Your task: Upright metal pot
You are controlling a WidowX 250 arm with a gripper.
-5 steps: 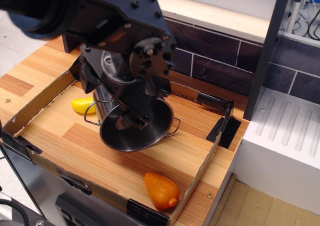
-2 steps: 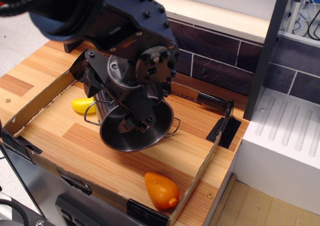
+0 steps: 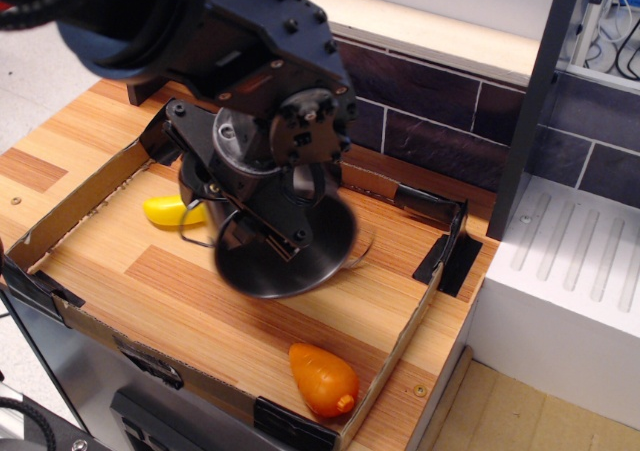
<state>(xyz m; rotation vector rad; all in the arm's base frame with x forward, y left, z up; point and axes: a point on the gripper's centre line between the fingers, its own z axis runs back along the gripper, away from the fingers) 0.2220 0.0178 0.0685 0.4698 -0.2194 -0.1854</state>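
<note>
Inside cardboard tray [image 3: 60, 211], gripper [image 3: 285, 241] in tilted, blurred metal pot [image 3: 285, 256]

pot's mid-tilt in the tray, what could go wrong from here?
1. The metal pot is blurred and on its side, mouth toward the camera; how firmly the gripper holds its rim is hidden, so it could slip and roll.
2. The yellow vegetable lies close behind the pot; a swing could knock it.
3. The cardboard wall is low, so a rolling pot might push past it.

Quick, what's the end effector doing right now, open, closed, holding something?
End effector: closed on the rim of the metal pot, which is tilted and motion-blurred.
</note>
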